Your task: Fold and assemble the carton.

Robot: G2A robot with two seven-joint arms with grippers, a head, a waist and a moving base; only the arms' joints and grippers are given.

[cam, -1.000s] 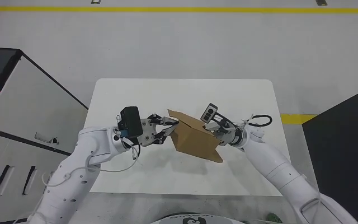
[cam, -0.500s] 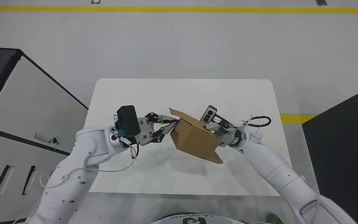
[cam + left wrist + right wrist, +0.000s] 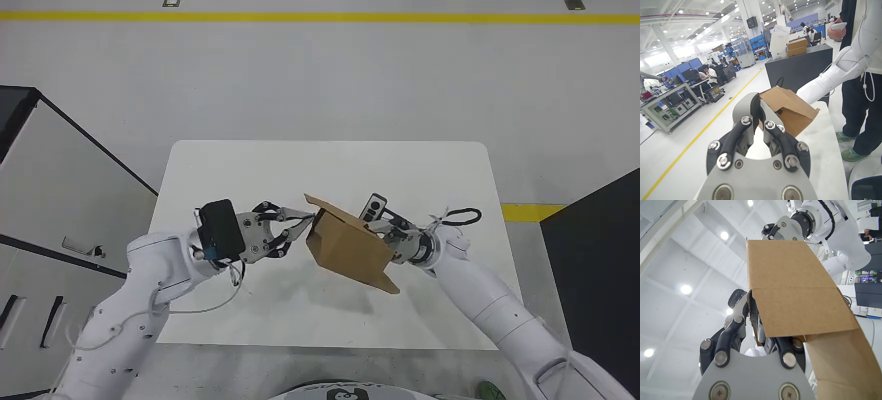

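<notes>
A brown carton (image 3: 350,250) is held tilted over the middle of the white table (image 3: 420,170), between my two arms. My left gripper (image 3: 303,218) is shut on nothing at the upper part of the carton's left open end; in the left wrist view the cardboard lies beside and behind its right finger. On the opposite side, my right gripper (image 3: 381,240) is shut on a wall of the carton (image 3: 791,285), with the cardboard edge between its pads (image 3: 753,315). One flap folds down past the right gripper. The left gripper (image 3: 772,234) shows at the carton's far end.
A dark cabinet (image 3: 40,170) stands left of the table and a dark unit (image 3: 600,270) to its right. A person (image 3: 857,113) stands close to the table's edge. A black cable loop (image 3: 465,215) hangs by the right wrist.
The left wrist has drawn back a little towards the table's left front while staying at the carton's left end. The carton and the right gripper have barely shifted.
</notes>
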